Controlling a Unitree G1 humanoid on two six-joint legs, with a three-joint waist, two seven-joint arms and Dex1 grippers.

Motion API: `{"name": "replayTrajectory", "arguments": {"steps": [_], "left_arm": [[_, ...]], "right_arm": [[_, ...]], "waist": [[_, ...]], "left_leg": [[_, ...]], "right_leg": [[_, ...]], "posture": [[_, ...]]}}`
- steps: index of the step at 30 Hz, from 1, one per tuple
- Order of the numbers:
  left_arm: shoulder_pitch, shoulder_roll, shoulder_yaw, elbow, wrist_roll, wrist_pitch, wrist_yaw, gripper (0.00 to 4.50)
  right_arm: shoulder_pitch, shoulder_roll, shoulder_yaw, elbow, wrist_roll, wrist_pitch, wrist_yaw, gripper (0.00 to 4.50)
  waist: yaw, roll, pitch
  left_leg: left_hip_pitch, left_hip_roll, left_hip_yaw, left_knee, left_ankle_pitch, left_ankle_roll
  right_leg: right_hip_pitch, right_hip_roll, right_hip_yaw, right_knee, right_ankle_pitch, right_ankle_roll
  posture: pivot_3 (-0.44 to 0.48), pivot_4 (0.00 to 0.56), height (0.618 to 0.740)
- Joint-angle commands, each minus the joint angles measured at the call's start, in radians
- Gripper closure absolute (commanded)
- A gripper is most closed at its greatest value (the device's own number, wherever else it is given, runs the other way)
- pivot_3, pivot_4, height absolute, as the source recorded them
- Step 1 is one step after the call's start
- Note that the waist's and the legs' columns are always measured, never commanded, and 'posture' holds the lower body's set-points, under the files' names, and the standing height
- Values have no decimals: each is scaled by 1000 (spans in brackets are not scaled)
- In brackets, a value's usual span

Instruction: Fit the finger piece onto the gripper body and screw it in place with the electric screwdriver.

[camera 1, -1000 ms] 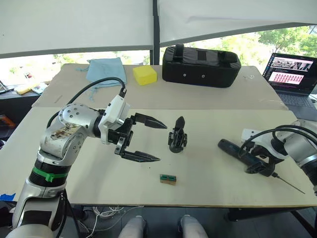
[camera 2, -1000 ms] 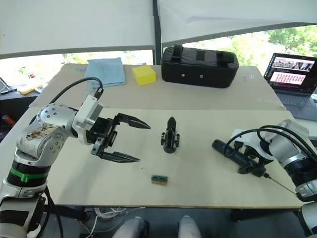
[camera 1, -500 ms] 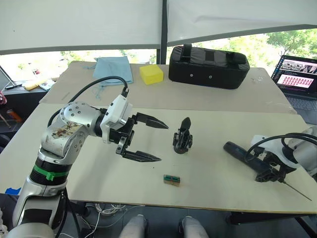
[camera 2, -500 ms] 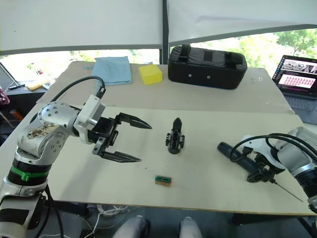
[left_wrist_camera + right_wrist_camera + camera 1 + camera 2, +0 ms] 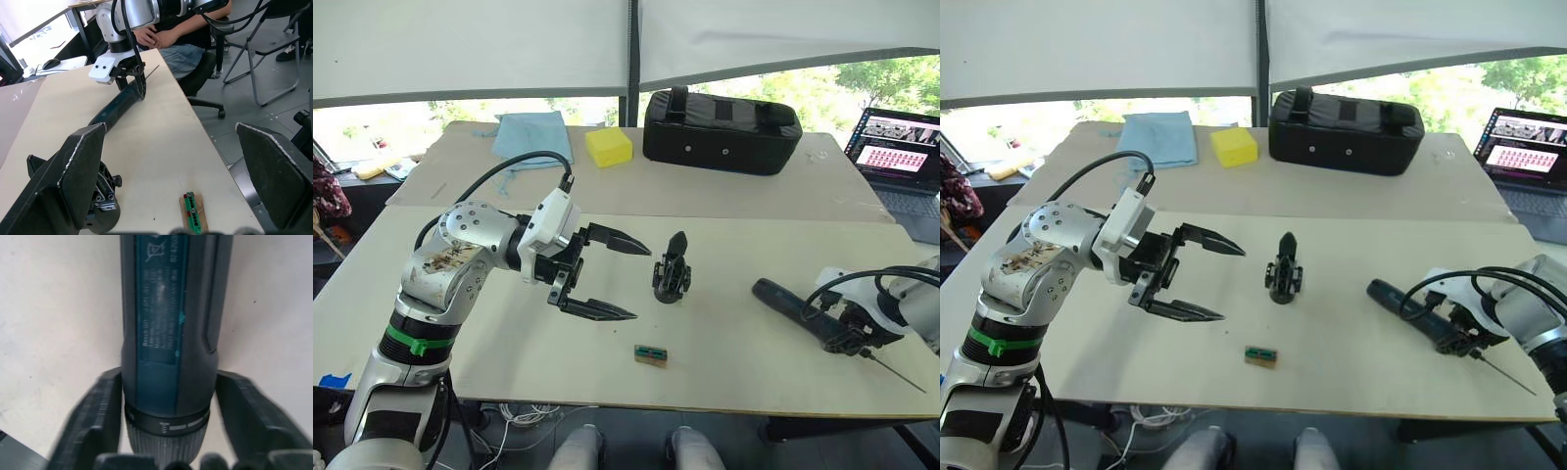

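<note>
1. The left tool hangs over the bench with its two black fingers spread wide and holding nothing, its tips pointing toward the gripper body, which stands just beyond them near the bench's middle.

2. The gripper body rests upright, a pointed black finger sticking up from it. Whether that is the finger piece already seated, I cannot tell; no separate loose piece is visible.

3. At the right end, the electric screwdriver lies flat on the bench, its thin bit reaching toward the front edge. The right tool straddles its bit end; in the right wrist view the fingers flank the barrel closely on both sides, seemingly closed on it.

4. A small green-and-wood block lies near the front edge, between the two arms.

5. Risks from here: the grip sits far toward the bit, so the long heavy body may droop or swing when lifted. The small, unsecured gripper body could topple or slide if the wide left fingers close off-centre.
</note>
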Motion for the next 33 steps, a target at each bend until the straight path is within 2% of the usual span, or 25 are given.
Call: {"name": "replayTrajectory", "arguments": {"steps": [1, 2, 4, 5, 9, 13, 15, 19, 22, 27, 33], "left_arm": [[-29, 13, -5, -19, -8, 33, 4, 0], [-29, 16, -7, -20, -10, 44, 6, 0], [-10, 11, -20, -16, 0, 36, 2, 0], [3, 15, -30, -14, 10, 35, 0, 0], [75, 64, -51, -43, 22, 81, 3, 0], [168, 87, -34, -62, 30, 37, 0, 0], [220, 90, -55, -27, 84, -14, 11, 0], [302, 54, -118, 131, 234, -306, -42, 0], [291, -13, -138, 230, 279, -404, -22, 0], [281, -78, -188, 359, 347, -527, -43, 0], [265, -142, -194, 402, 361, -566, -30, 0]], "right_arm": [[12, 7, 9, 7, -2, -89, 0, 2585], [16, 1, 4, -4, 3, -104, 8, 2585], [55, -41, -60, -68, 49, -320, 16, 2585], [71, -40, -114, -108, 97, -357, 21, 2585], [128, 39, -428, -393, 415, -22, 26, 2585], [234, 177, -700, -726, 628, 194, -115, 2585], [254, 251, -762, -860, 732, 310, -204, 2585], [259, 466, -768, -1064, 945, 390, -411, 2585], [286, 597, -706, -1104, 952, 334, -545, 2585], [332, 703, -577, -1080, 854, 137, -647, 2585], [431, 687, -466, -1024, 713, -121, -605, 2585]], "waist": [[-7, -1, 0], [-9, -1, 0], [-10, -1, 0], [-10, 0, 1], [-28, 8, 6], [-17, 10, 6], [-8, 10, 6], [2, 10, 6], [12, 9, 6], [14, 8, 6], [6, 8, 6]], "left_leg": [[0, 0, 0, 0, 0, 0], [0, 0, 0, 0, 0, 0], [0, 0, 0, 0, 0, 0], [0, 0, 0, 0, 0, 0], [-1, 0, 3, -2, 0, 0], [-5, 1, 3, -2, 0, 0], [-5, 1, 3, -2, 0, 0], [-3, 1, 3, -2, 0, 1], [-5, 1, 3, -2, 1, 1], [-5, -2, 4, -2, 1, 2], [-6, -1, 4, -2, 1, 2]], "right_leg": [[0, 0, 0, 0, 0, 0], [0, 0, 0, 0, 0, 0], [0, 0, 0, 0, 0, 0], [0, 0, 0, 0, -1, 1], [-5, 0, 5, 3, 1, -1], [-10, 1, 6, 5, 1, -1], [-9, 1, 5, 4, 1, -2], [-6, 0, 5, 2, 2, -2], [-8, 0, 5, 2, 3, -2], [-8, -1, 6, 0, 4, 0], [-11, 0, 7, 3, 4, 0]], "posture": [[0, 150, 740], [0, 150, 740], [0, 150, 740], [0, 150, 740], [0, 150, 740], [0, 150, 740], [0, 150, 740], [0, 150, 740], [0, 150, 740], [0, 150, 740], [0, 150, 740]]}}
